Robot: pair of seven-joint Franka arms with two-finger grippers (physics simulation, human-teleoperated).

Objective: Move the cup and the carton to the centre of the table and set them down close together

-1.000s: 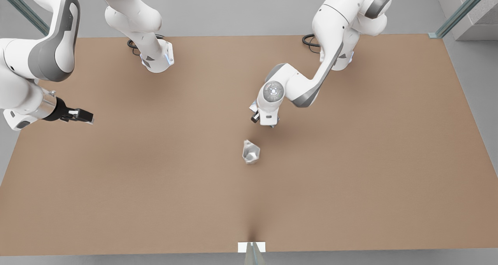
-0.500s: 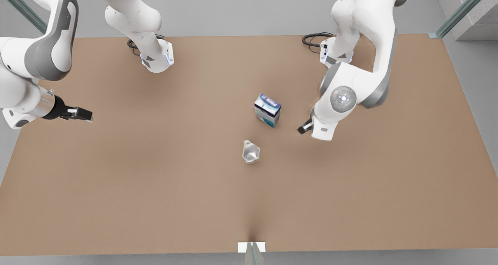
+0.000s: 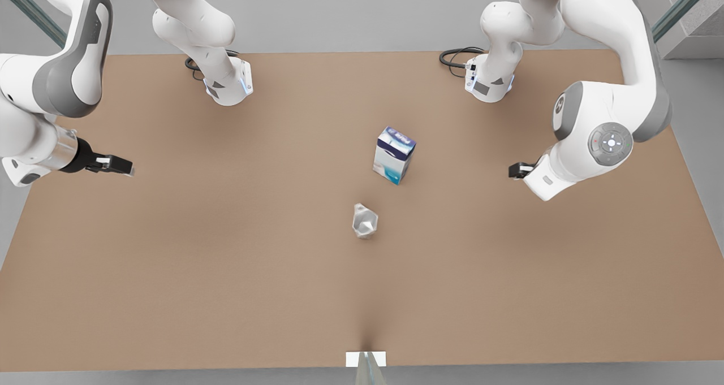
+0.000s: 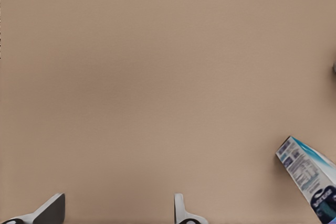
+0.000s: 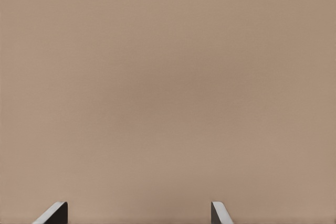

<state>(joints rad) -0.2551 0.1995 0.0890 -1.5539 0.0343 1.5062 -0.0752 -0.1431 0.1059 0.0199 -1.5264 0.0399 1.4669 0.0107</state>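
Brown table (image 3: 226, 272): carton (image 3: 394, 155) and cup (image 3: 365, 221) are being supported centrally, near each other.
Left gripper (image 3: 513, 170): jaws spread; should be raised clear of carton.
Right gripper (image 3: 121, 165): jaws spread, waiting.

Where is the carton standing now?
In the front view, the carton stands upright near the centre of the table, just behind the cup, untouched by either gripper.

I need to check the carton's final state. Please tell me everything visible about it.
The small rectangular carton has white and light-blue sides, teal at the bottom, and a dark blue-purple top with white lettering. It stands upright on the plain brown table near the centre, untouched by either gripper. The silvery faceted cup stands close by, apart from it.
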